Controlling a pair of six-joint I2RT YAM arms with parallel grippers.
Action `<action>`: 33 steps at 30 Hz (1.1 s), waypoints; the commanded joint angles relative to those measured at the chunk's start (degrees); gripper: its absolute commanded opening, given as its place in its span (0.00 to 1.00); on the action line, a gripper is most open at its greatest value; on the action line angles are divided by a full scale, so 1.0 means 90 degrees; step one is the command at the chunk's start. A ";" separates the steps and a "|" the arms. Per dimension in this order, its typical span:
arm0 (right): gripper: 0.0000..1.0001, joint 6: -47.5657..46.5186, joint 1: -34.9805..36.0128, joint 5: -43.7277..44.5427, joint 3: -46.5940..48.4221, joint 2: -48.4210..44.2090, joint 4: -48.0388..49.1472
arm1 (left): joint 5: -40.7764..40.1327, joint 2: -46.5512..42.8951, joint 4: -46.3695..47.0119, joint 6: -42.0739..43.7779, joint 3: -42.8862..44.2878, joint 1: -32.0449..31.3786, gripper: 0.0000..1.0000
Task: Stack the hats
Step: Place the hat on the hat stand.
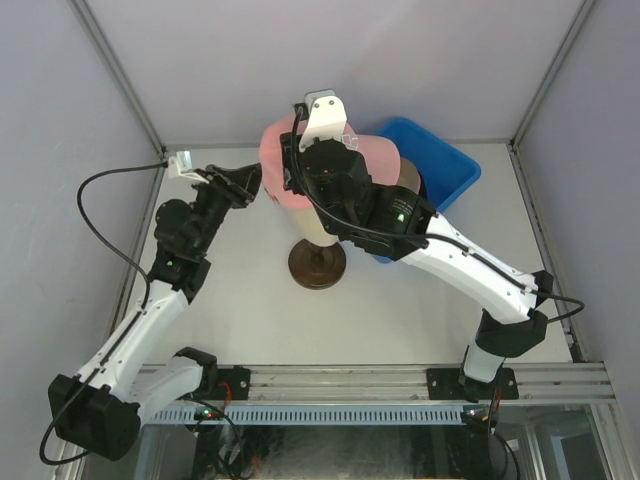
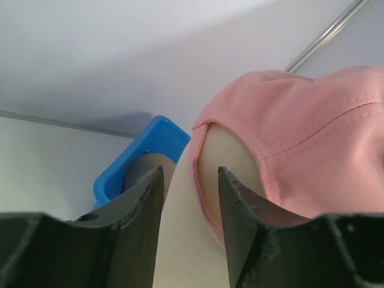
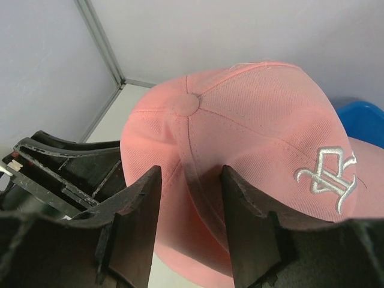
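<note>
A pink cap with a white logo sits on top of the beige mannequin head. In the right wrist view my right gripper is open, its jaws straddling a seam of the pink cap's crown. In the top view the right gripper hangs over the cap. My left gripper is open at the cap's left side. In its wrist view the left gripper frames the mannequin head and the pink cap's lower edge. The black caps are out of view.
A blue bin stands at the back right, also visible in the left wrist view, with a tan shape inside it. The mannequin's brown base stands mid-table. Grey walls close in the back and sides.
</note>
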 commanded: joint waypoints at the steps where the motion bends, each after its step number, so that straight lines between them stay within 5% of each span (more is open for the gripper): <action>1: 0.45 0.0006 -0.0026 -0.0159 -0.0079 -0.0166 -0.0190 | 0.0480 0.0037 0.0054 -0.0010 0.0387 0.0029 0.43; 18: 0.45 0.0123 -0.0055 -0.0248 -0.0171 -0.0218 -0.0248 | 0.0767 0.0365 0.0008 -0.0048 0.0435 0.0081 0.20; 26: 0.45 0.0152 -0.0084 -0.0257 -0.0393 -0.0385 -0.0174 | 0.0787 0.0410 0.0058 -0.0048 0.0427 0.0078 0.00; 33: 0.55 0.0148 -0.0104 -0.0161 -0.0720 -0.0687 -0.0035 | 0.0688 0.0379 -0.0162 0.0008 0.0472 0.0073 0.00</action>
